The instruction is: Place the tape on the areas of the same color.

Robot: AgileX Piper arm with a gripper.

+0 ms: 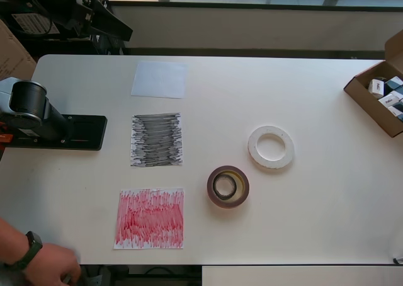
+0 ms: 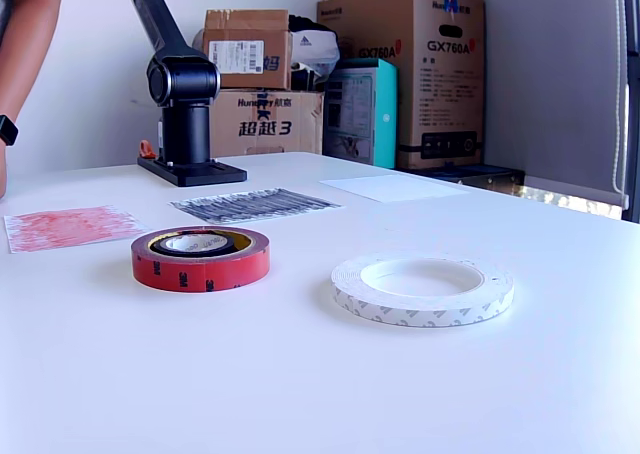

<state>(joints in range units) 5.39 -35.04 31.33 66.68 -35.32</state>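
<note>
A wide flat white tape ring (image 1: 254, 148) (image 2: 420, 299) lies on the bare table, right of centre in the overhead view. A dark red-brown roll (image 1: 229, 203) (image 2: 200, 267) lies nearby, and a small black roll (image 1: 217, 188) (image 2: 160, 244) sits inside its core. Three sheets form a column on the overhead view's left: plain white (image 1: 159, 79) (image 2: 393, 187), scribbled black (image 1: 157, 140) (image 2: 255, 205), scribbled red (image 1: 150, 218) (image 2: 70, 226). No roll lies on a sheet. The arm's base (image 1: 28, 106) (image 2: 185, 104) stands beside the black sheet. Its links rise out of frame, but the gripper is in view at the overhead view's top left.
A person's hand with a wristwatch (image 1: 50, 267) (image 2: 20, 34) is at the table's edge near the red sheet. An open cardboard box (image 1: 368, 103) of small items sits at the overhead view's right edge. Stacked cartons (image 2: 400, 74) stand behind the table.
</note>
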